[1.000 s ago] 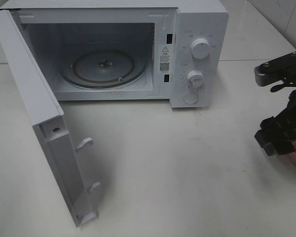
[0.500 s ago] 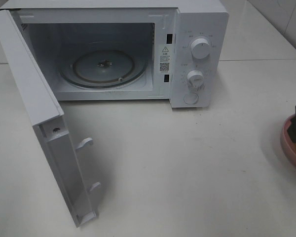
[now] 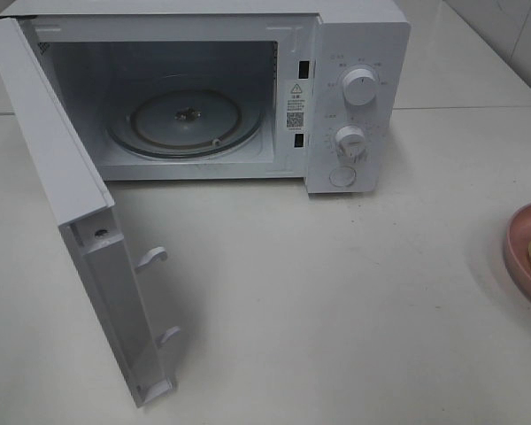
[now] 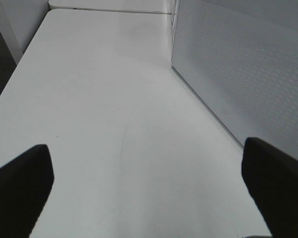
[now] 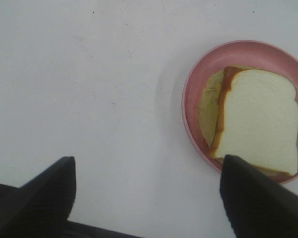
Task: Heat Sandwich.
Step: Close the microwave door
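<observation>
Item: sandwich (image 5: 256,121) on pink plate (image 5: 193,89) at worktop's (image 3: 336,283) right edge; right hand (image 5: 146,198) hovered agape, empty, and best descended squarely astride the plate rim; left hand (image 4: 146,186) likewise agape, empty.

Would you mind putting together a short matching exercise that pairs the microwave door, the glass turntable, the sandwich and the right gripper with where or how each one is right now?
Things:
1. microwave door
2. glass turntable
3. sandwich
4. right gripper

States:
A. lying on the pink plate
B. jaws apart, holding nothing, above the table
C. swung wide open
D. bare, inside the microwave cavity

Pairs: 1-C, 2-D, 3-A, 4-B
</observation>
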Controlling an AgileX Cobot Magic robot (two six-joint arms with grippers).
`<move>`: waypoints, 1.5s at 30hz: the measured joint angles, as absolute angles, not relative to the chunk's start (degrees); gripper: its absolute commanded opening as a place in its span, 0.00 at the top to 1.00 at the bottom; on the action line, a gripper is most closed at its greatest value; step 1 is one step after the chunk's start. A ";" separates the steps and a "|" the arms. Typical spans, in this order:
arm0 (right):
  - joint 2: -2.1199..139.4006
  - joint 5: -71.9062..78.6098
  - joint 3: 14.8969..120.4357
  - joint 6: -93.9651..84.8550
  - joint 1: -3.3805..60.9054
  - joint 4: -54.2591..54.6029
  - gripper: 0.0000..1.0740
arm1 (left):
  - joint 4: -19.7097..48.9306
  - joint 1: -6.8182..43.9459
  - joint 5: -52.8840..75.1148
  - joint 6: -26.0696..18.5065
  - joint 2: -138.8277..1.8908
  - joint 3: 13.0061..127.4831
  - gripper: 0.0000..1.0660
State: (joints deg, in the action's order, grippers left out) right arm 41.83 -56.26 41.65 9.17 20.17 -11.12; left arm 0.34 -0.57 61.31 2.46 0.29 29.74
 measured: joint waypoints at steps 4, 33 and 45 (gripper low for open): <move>36.78 -57.81 41.65 9.17 20.17 -11.06 0.29 | 0.34 -0.57 61.31 2.46 0.29 29.74 0.08; 2.29 -58.27 28.88 7.10 1.43 -5.84 0.29 | 0.34 -0.57 61.31 2.46 0.29 29.74 0.08; -0.23 -57.70 28.53 4.70 1.03 -4.13 0.29 | 0.34 -0.57 61.31 2.46 0.29 29.74 0.08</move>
State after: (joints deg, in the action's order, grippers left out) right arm -0.23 -57.70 28.53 4.70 1.03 -4.13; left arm 0.34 -0.57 61.31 2.46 0.29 29.74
